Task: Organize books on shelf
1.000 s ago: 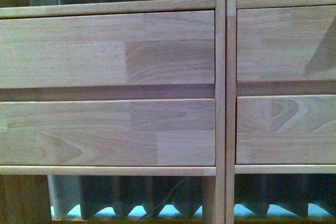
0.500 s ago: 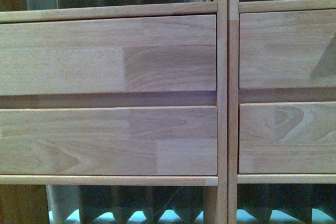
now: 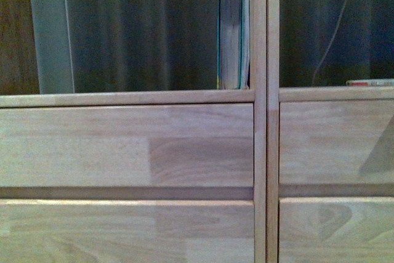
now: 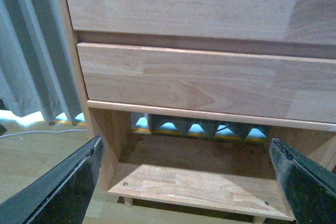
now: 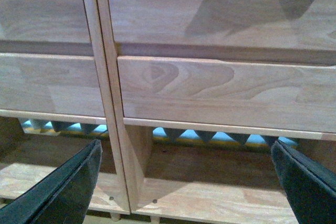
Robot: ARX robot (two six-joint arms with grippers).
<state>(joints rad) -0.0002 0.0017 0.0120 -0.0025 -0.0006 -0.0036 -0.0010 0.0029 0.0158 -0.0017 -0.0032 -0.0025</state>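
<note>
The light-brown wooden shelf [image 3: 154,98] fills the front view, with its central double upright [image 3: 266,60] and wide drawer fronts [image 3: 111,146]. A few upright teal-edged books [image 3: 232,29] with pale pages stand in the left compartment against the upright. A thin book with a red label [image 3: 370,82] lies flat in the right compartment. Neither gripper shows in the front view. My left gripper [image 4: 186,182] is open and empty, facing the shelf's bottom compartment [image 4: 199,182]. My right gripper [image 5: 184,182] is open and empty, facing the bottom compartment [image 5: 210,192] beside the upright [image 5: 107,103].
A dark curtain [image 3: 141,29] hangs behind the backless compartments. A thin cable [image 3: 335,35] hangs in the right compartment. A pale panel [image 3: 52,35] stands at the far left. A light curtain [image 4: 31,51] and wooden floor [image 4: 37,156] lie beside the shelf.
The front view has risen: the drawer fronts have slid down the picture, and the upper compartments with the upright books and the flat book have come into view.
</note>
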